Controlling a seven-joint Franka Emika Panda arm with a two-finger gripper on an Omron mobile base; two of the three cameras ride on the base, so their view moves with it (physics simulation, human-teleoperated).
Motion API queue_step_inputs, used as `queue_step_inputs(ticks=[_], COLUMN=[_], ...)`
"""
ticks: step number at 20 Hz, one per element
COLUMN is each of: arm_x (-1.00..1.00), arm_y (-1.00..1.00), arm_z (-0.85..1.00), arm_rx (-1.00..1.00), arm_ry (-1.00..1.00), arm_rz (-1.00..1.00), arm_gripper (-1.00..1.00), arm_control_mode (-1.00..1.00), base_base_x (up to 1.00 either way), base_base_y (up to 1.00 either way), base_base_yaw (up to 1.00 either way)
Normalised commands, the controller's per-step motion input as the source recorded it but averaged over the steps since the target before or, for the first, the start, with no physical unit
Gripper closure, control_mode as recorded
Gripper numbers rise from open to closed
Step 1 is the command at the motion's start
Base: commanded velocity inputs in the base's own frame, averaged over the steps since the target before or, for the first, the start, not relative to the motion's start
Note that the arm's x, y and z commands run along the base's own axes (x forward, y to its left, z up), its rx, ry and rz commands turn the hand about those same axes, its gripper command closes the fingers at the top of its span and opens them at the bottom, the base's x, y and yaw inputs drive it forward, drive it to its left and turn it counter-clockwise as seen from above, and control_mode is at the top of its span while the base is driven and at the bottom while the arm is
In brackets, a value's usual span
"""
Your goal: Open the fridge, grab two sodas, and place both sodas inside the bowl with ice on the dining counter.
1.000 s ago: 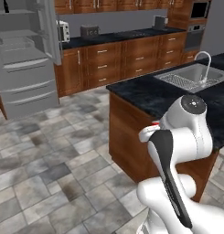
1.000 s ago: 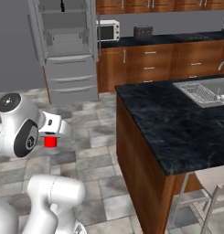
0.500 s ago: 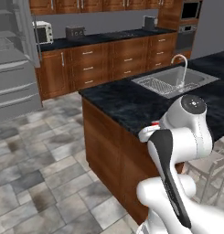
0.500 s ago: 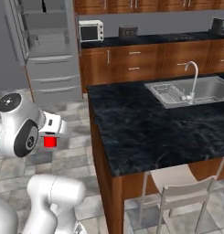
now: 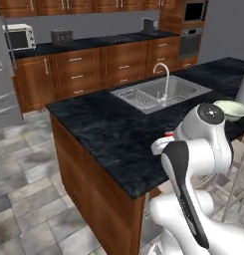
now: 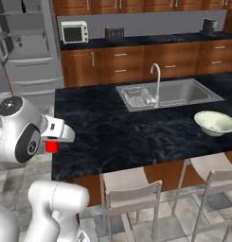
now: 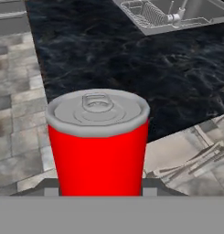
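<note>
Microwave (image 6: 74,33), toaster (image 6: 114,33) on wall counter — two stools (image 6: 134,198), perhaps chairs

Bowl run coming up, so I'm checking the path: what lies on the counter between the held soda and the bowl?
Bare black counter between red soda and bowl, right base view.

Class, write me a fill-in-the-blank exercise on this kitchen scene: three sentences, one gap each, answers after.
1. The gripper holds a soda can coloured ____.
2. The pale bowl sits on the ____ marbled dining counter.
3. An arched tap rises beside the steel ____.

Missing words: red; black; sink
</note>
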Motion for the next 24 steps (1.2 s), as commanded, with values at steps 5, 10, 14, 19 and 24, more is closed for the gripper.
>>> queue_step_inputs(ticks=[5, 10, 14, 19, 24], arm_x=[0.0, 0.0, 0.0, 0.0, 0.0], arm_y=[0.0, 0.0, 0.0, 0.0, 0.0], arm_z=[0.0, 0.0, 0.0, 0.0, 0.0], arm_rx=[0.0, 0.0, 0.0, 0.0, 0.0], arm_ry=[0.0, 0.0, 0.0, 0.0, 0.0], arm_rz=[0.0, 0.0, 0.0, 0.0, 0.0], arm_gripper=[1.0, 1.0, 1.0, 1.0, 1.0], arm_control_mode=[1.0, 1.0, 1.0, 1.0, 1.0], base_base_x=[-0.17, -0.02, 0.01, 0.1, 0.2], base_base_y=[-0.99, -0.9, -0.75, -0.71, -0.71], base_base_yaw=[0.04, 0.06, 0.1, 0.14, 0.17])
